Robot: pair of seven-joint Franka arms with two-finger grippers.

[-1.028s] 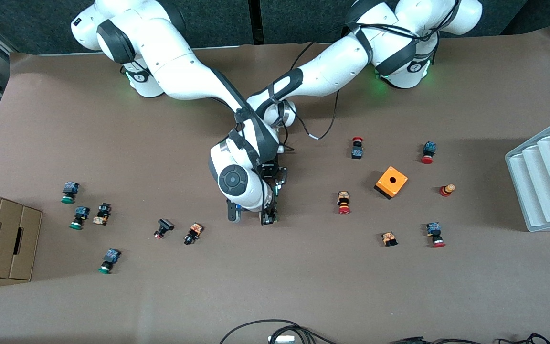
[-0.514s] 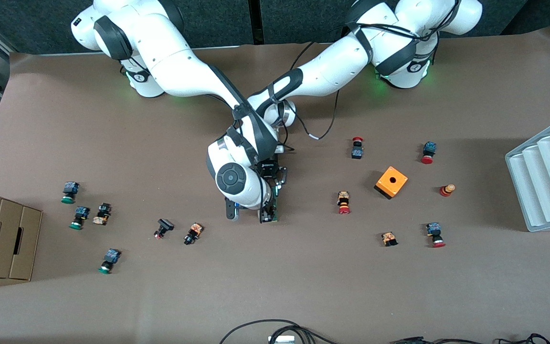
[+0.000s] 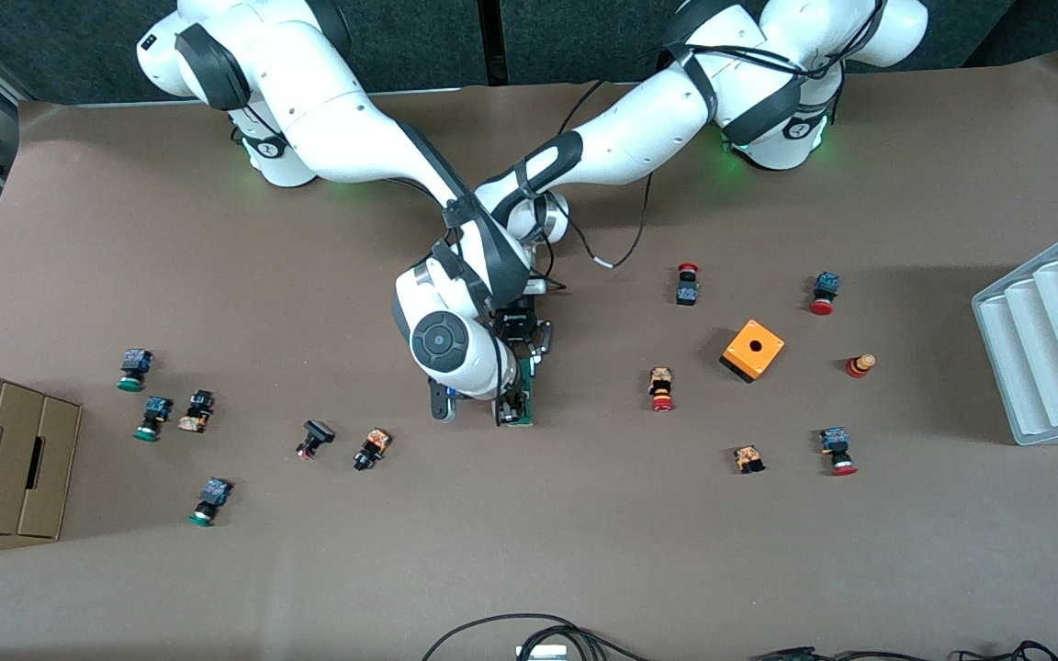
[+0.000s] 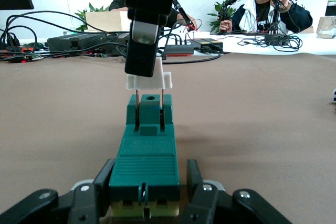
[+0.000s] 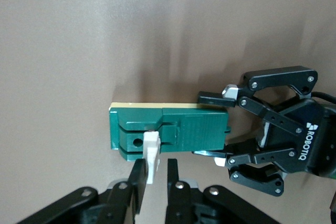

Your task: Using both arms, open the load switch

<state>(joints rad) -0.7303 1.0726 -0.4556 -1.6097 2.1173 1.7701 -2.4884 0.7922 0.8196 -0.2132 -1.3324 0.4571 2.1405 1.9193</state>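
The load switch (image 3: 527,393) is a narrow dark-green block lying mid-table; it also shows in the left wrist view (image 4: 144,156) and the right wrist view (image 5: 178,129). My left gripper (image 3: 532,356) (image 4: 148,178) (image 5: 212,125) is shut on the sides of one end, holding it on the table. Over the other end my right gripper (image 3: 511,411) (image 5: 156,169) points straight down and is part open around the white tab (image 4: 149,80) (image 5: 151,156). The tab stands raised off the block on two thin metal pins. The right arm's wrist hides much of the switch in the front view.
An orange cube with a hole (image 3: 753,349) and several red-capped push buttons (image 3: 661,389) lie toward the left arm's end. Green-capped buttons (image 3: 153,418) and a cardboard box (image 3: 5,459) are at the right arm's end. A white ribbed tray (image 3: 1052,340) sits at the table edge.
The right arm's wrist has shifted slightly toward the bases, and more of the green switch shows beside it. The left arm has not moved.
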